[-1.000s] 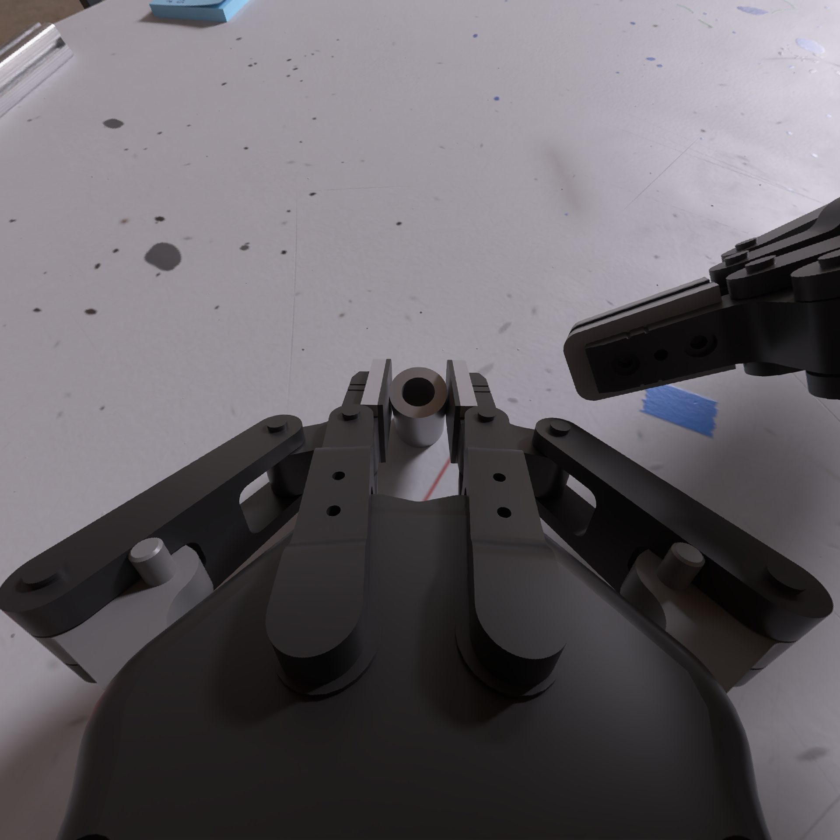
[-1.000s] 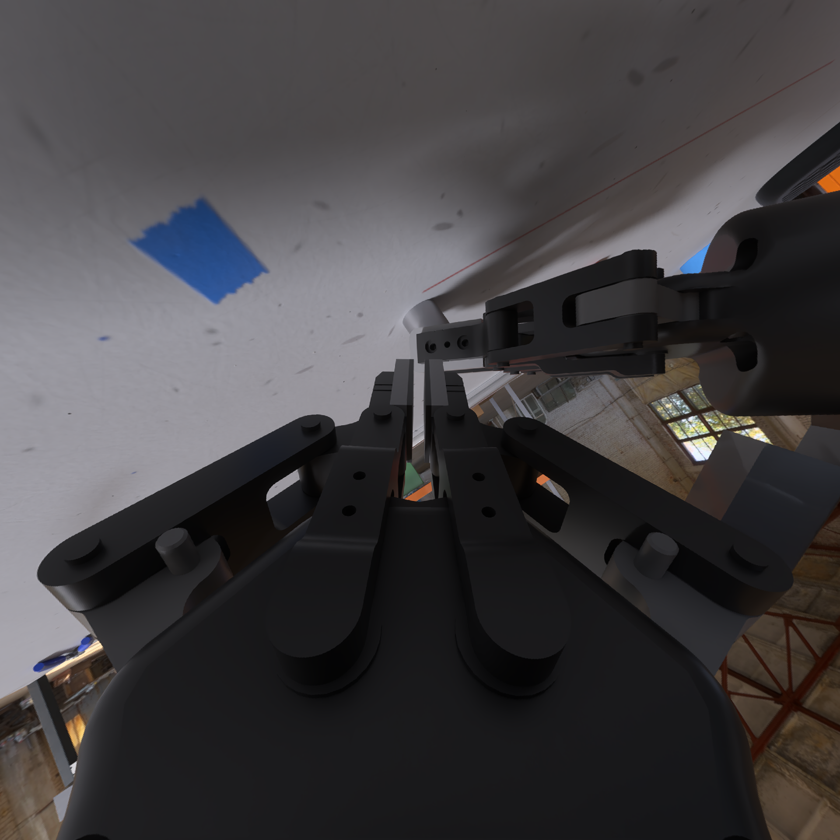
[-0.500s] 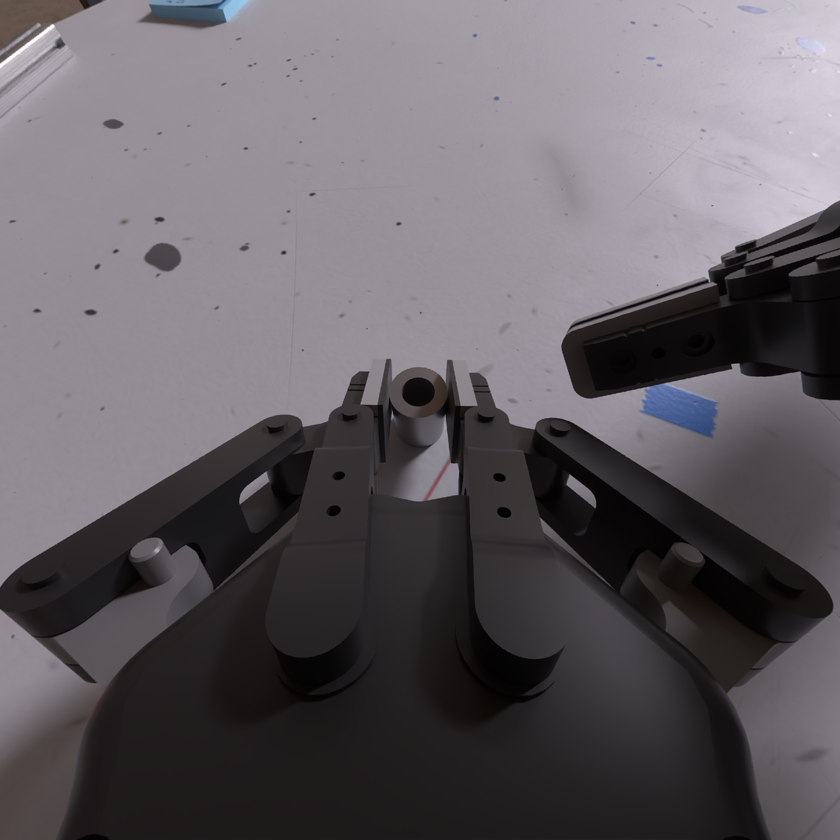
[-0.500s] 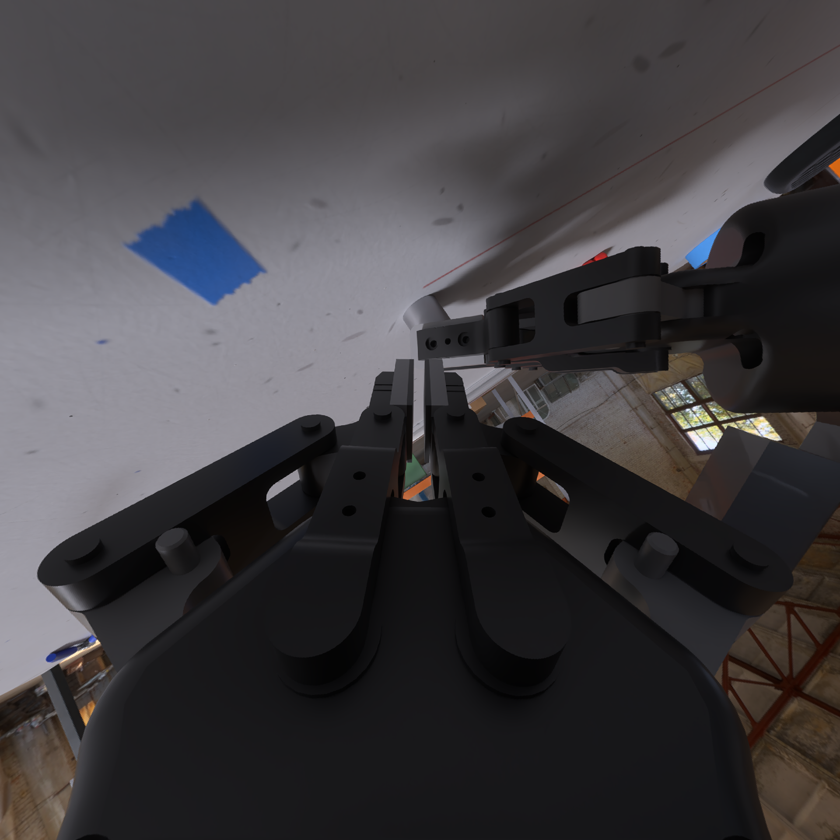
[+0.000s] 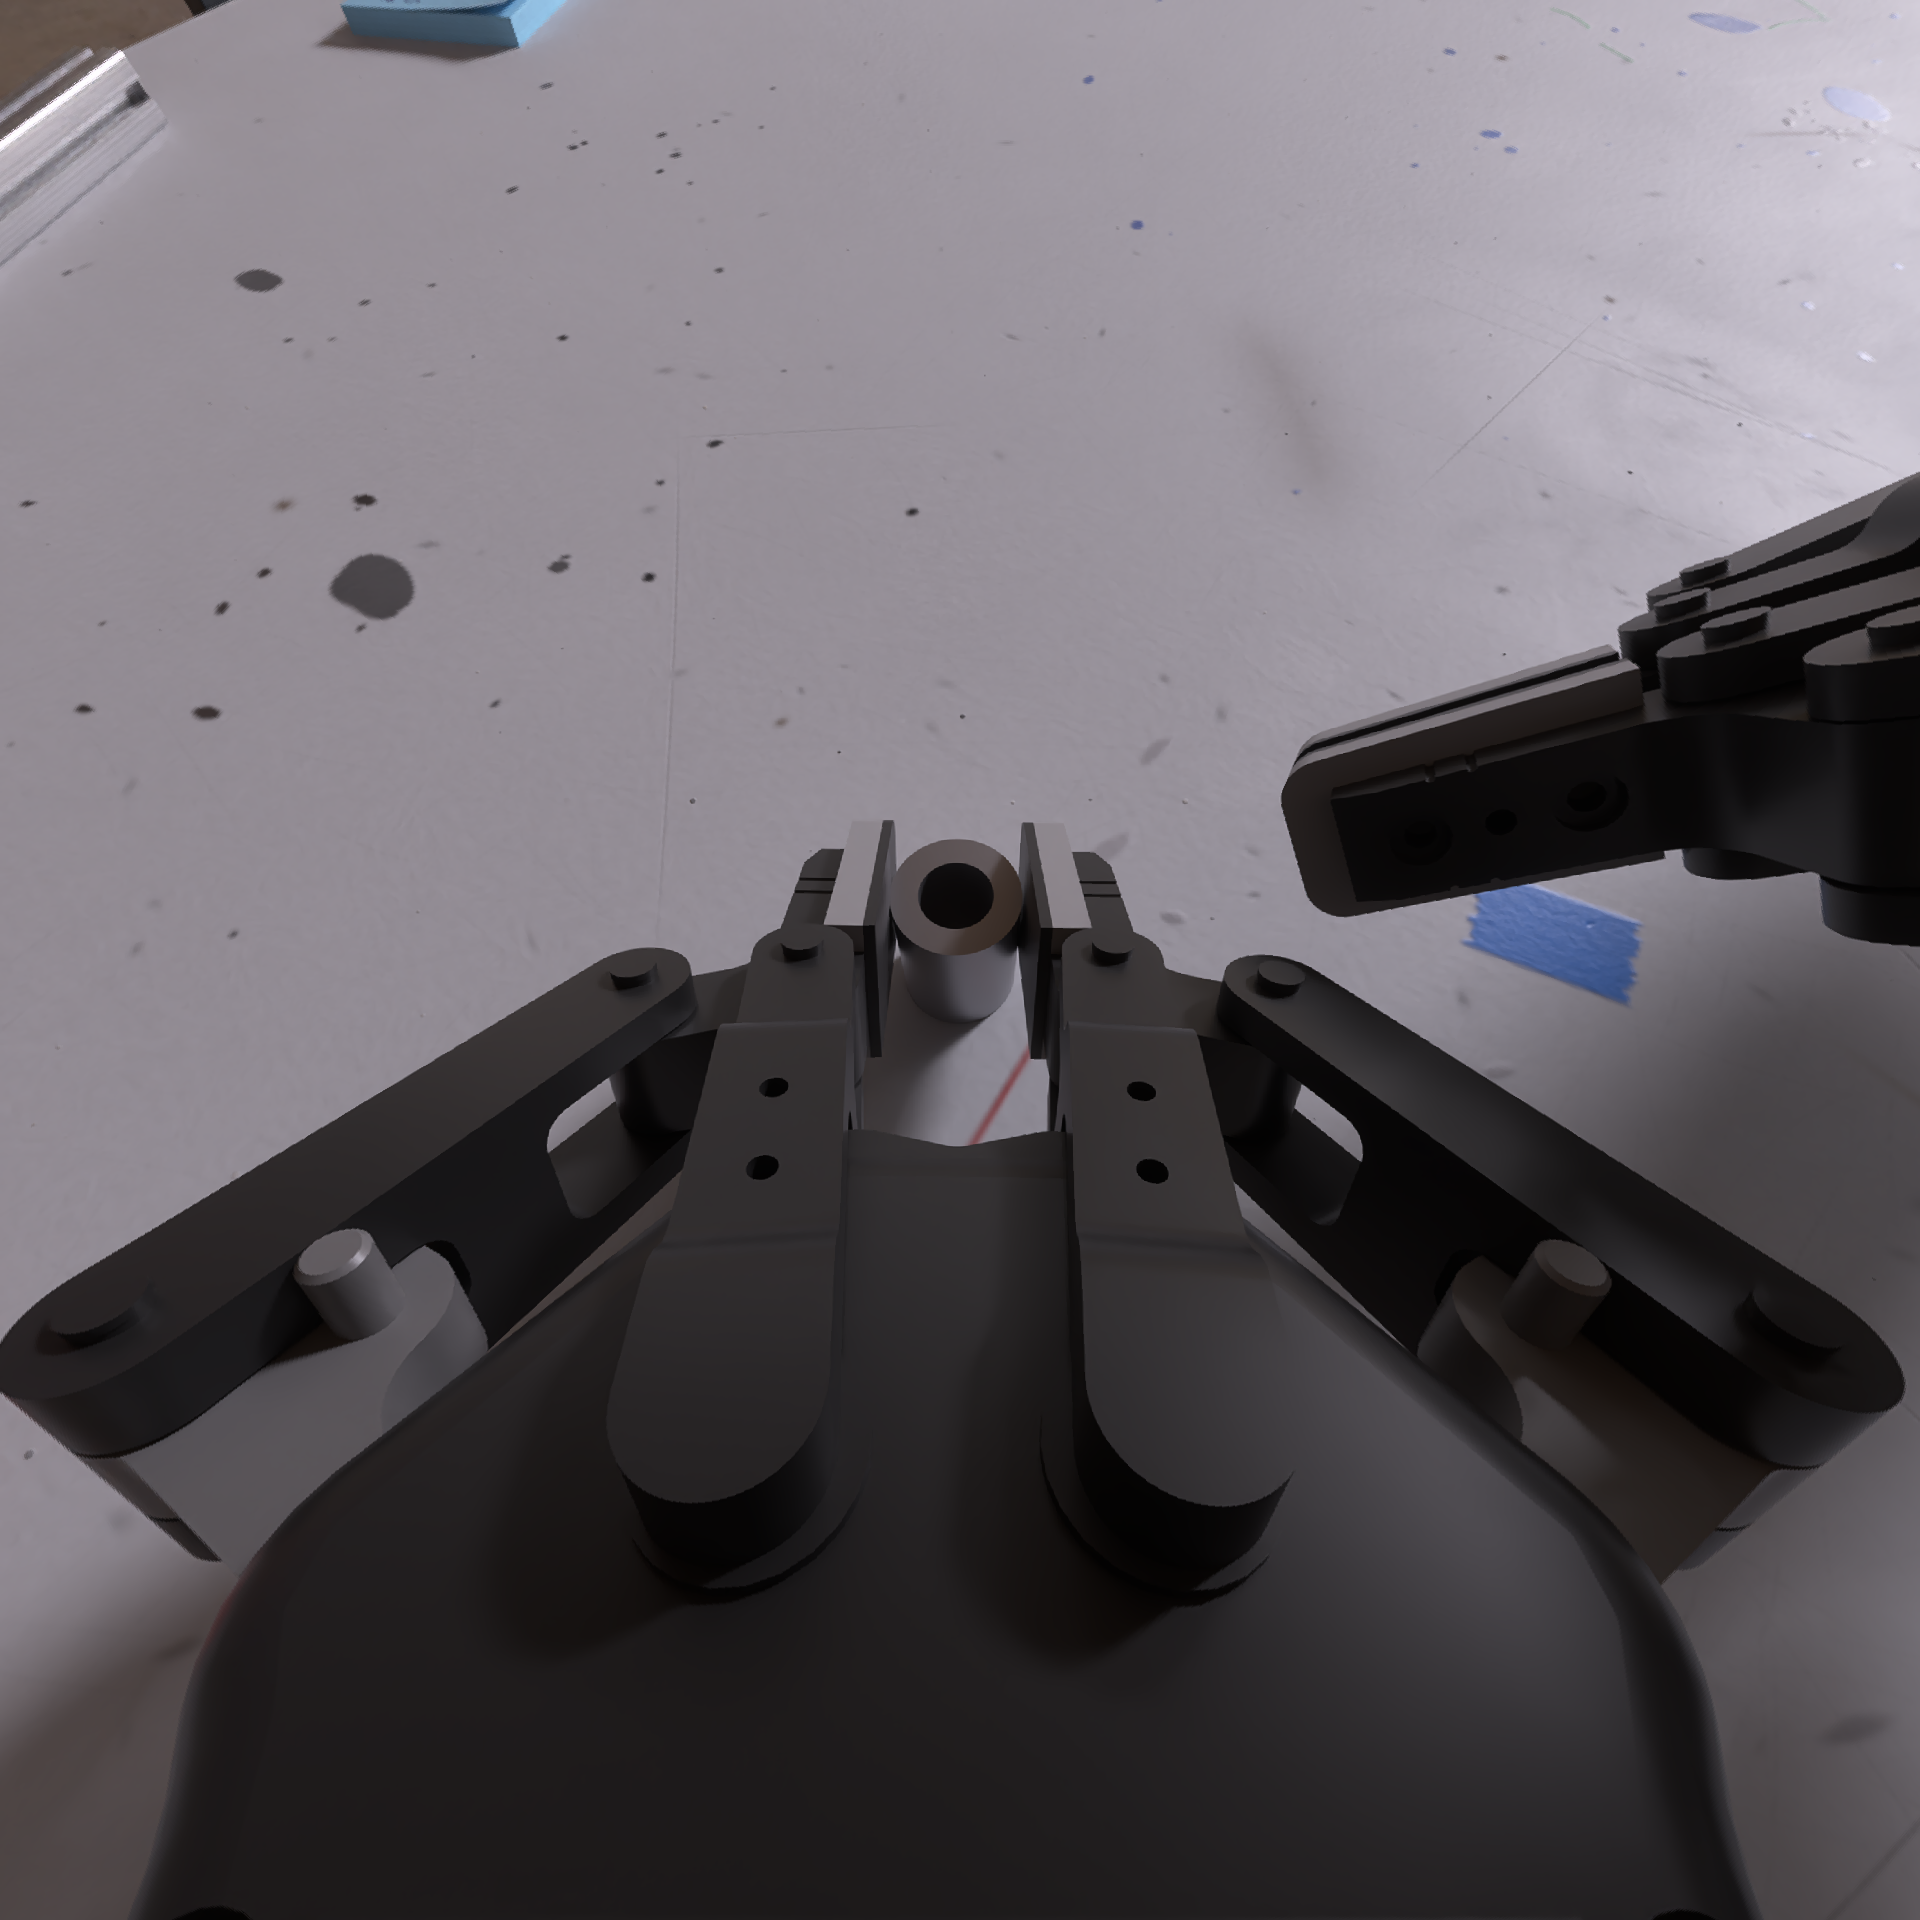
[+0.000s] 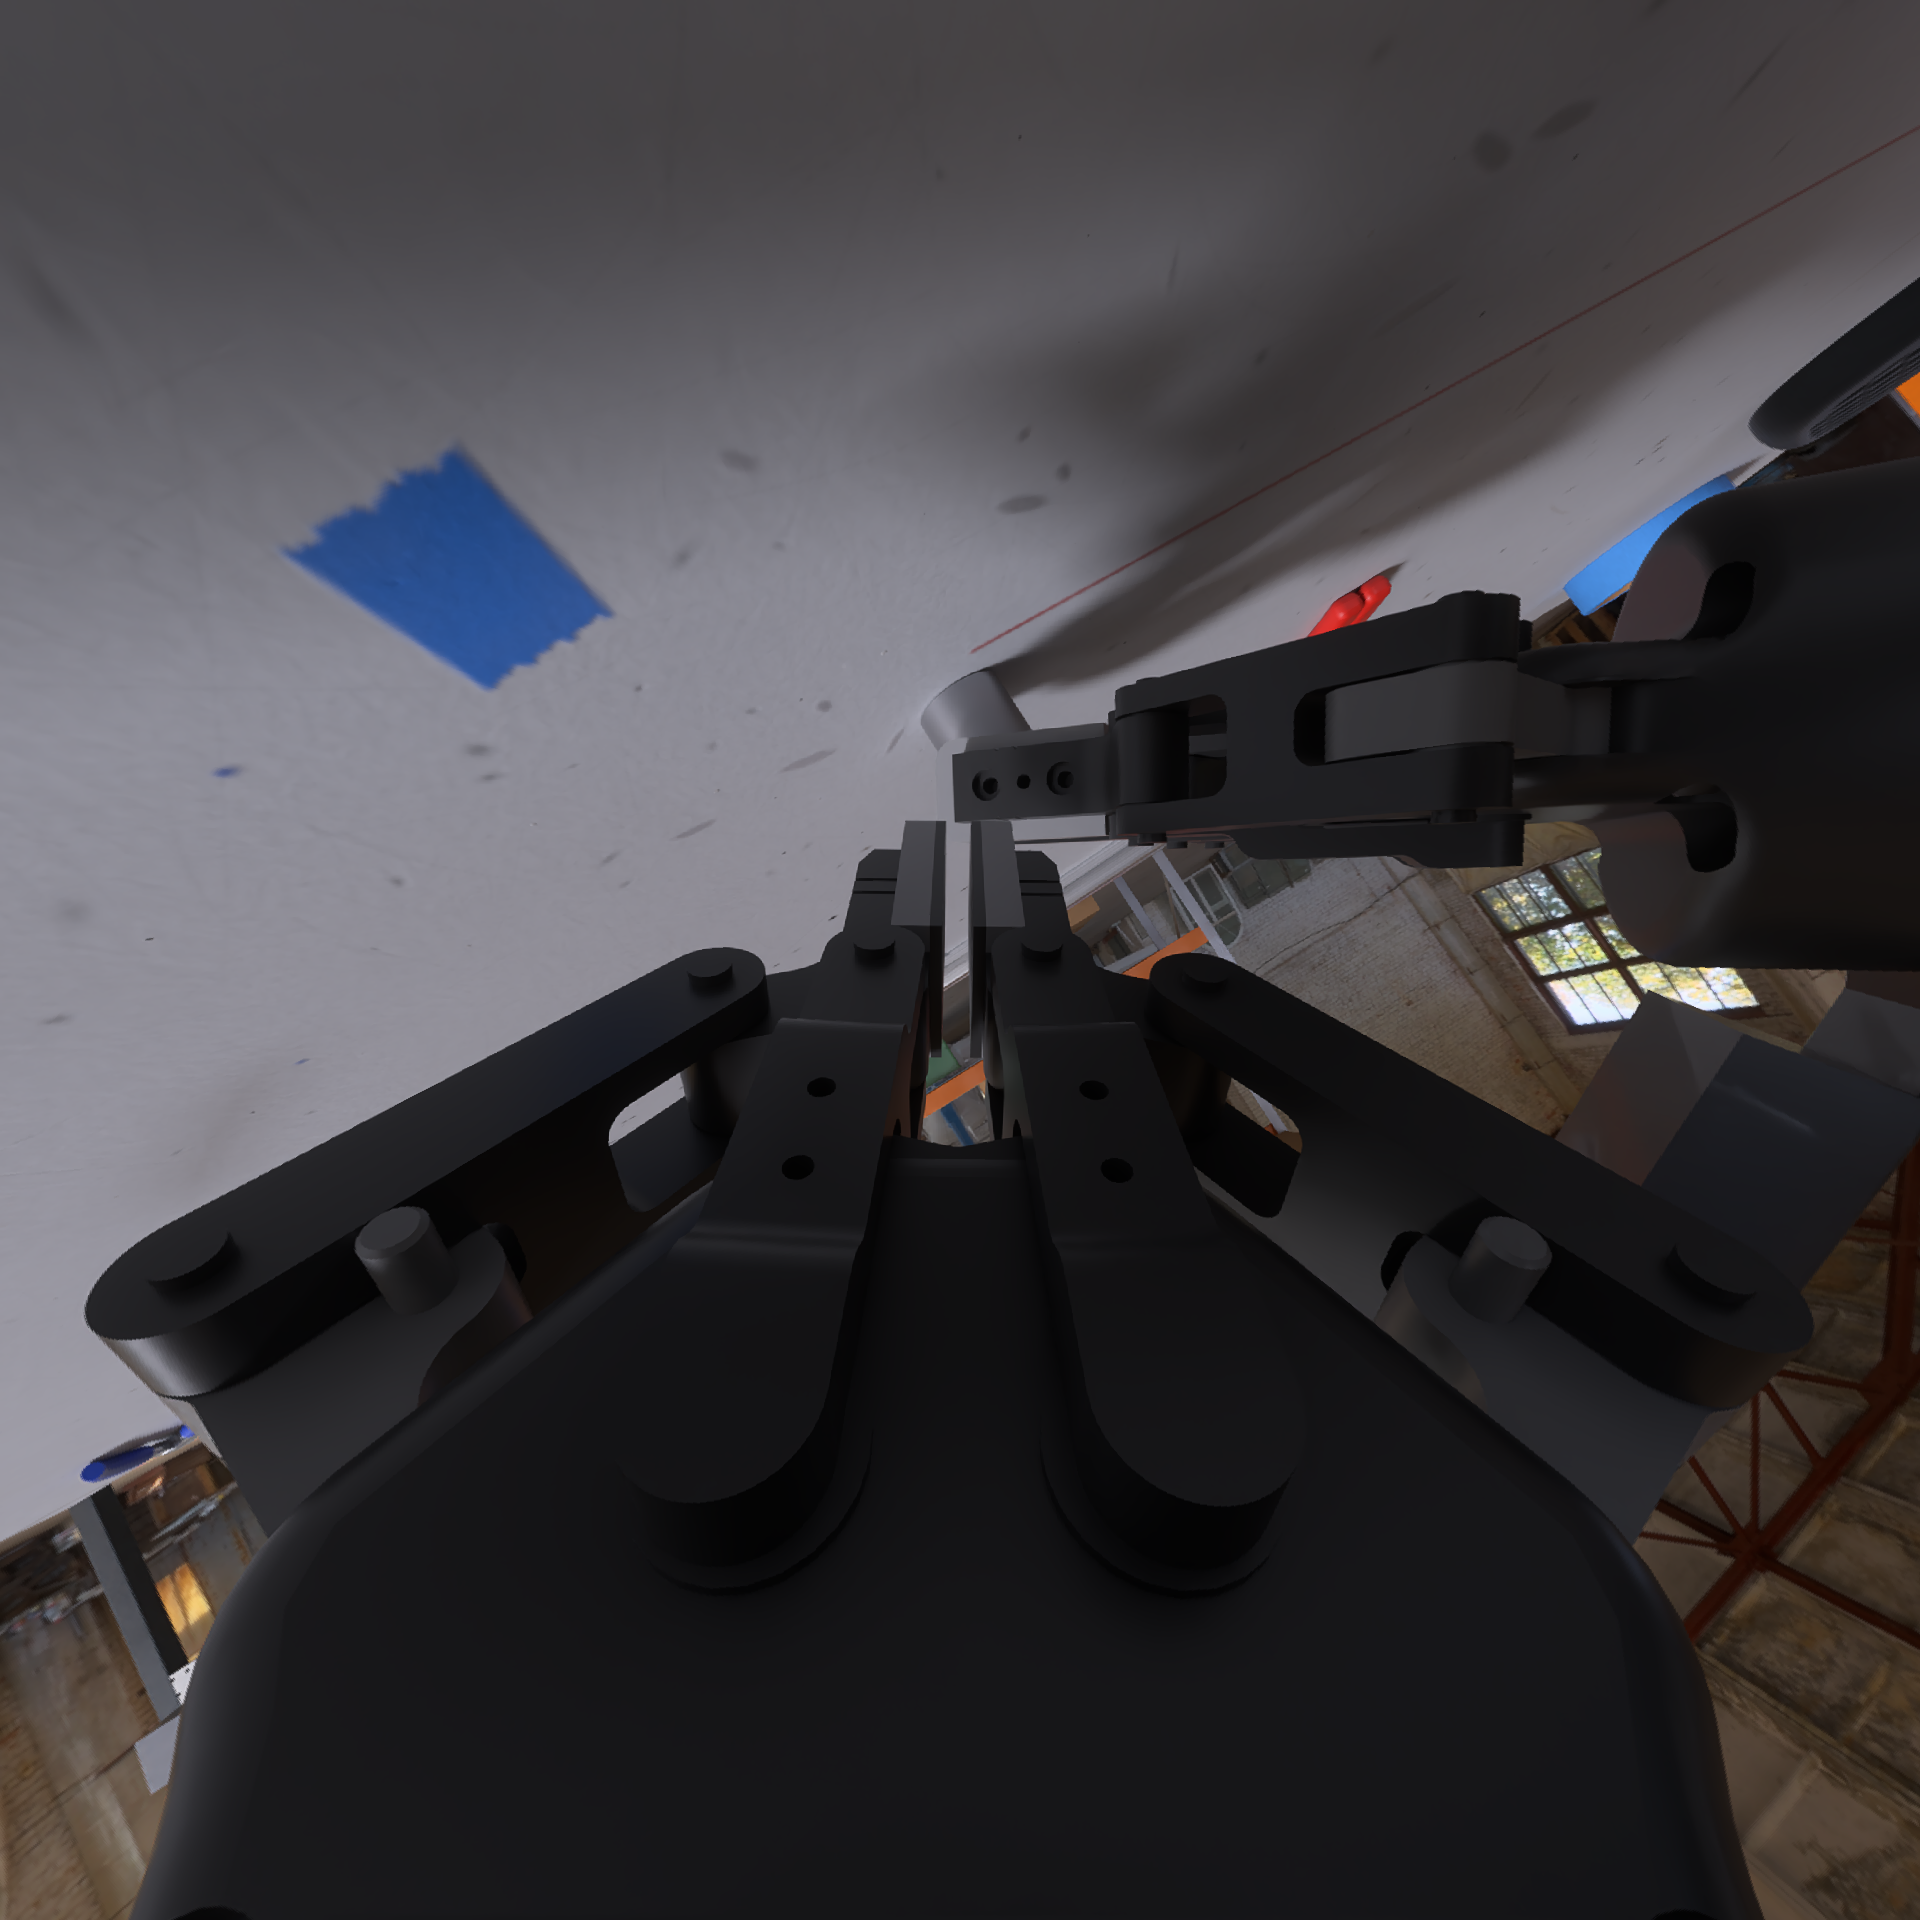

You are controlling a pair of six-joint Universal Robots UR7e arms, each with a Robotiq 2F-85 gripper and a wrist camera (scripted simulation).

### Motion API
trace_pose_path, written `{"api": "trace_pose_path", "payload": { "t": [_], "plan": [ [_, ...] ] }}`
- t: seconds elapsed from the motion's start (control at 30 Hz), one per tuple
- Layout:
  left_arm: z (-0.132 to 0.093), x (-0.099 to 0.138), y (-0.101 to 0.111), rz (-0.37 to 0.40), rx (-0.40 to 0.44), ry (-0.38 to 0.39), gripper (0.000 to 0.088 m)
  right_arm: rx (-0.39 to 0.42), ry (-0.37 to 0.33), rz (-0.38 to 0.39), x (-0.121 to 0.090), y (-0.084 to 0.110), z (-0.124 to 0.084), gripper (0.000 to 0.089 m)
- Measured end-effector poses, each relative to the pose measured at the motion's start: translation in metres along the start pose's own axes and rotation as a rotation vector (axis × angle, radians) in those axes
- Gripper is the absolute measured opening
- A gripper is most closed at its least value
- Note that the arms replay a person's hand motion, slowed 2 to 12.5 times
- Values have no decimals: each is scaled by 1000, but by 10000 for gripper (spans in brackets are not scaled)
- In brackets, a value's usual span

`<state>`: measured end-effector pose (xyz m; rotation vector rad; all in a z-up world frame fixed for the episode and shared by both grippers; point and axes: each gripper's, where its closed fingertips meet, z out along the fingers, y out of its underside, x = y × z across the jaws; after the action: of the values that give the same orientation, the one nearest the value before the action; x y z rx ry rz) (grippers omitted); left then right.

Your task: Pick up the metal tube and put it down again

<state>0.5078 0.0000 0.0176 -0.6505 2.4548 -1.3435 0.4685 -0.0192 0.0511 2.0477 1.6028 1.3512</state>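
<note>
The metal tube (image 5: 956, 925) is a short grey cylinder, upright, with its open end toward the left wrist camera. My left gripper (image 5: 956, 878) is shut on it, one pad on each side. In the right wrist view the tube's lower end (image 6: 971, 707) shows at or just above the white table, below the left gripper (image 6: 1023, 774). My right gripper (image 6: 958, 852) is shut with only a thin slit between the pads and holds nothing. It hovers to the right of the tube, where the left wrist view shows it (image 5: 1351, 821).
A blue tape patch (image 5: 1553, 940) lies on the white table (image 5: 935, 416) under the right gripper and also shows in the right wrist view (image 6: 447, 566). A blue block (image 5: 436, 16) and an aluminium bar (image 5: 62, 135) lie at the far left. A small red object (image 6: 1351, 608) sits beyond the left gripper.
The right gripper has stayed in nearly the same place in the left wrist view. The left gripper keeps its hold on the tube and has barely moved.
</note>
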Motion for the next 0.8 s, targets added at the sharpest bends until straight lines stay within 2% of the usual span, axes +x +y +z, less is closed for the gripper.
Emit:
{"api": "trace_pose_path", "payload": {
  "t": [0.47, 0.8],
  "plan": [
    [1, 0, -1, 1, -1, -1, 213, -25, -23, -16, -2, 1, 0, 42],
    [2, -1, -1, 4, 1, -3, 213, -18, -40, -1, -2, -2, 0, 42]
  ]
}}
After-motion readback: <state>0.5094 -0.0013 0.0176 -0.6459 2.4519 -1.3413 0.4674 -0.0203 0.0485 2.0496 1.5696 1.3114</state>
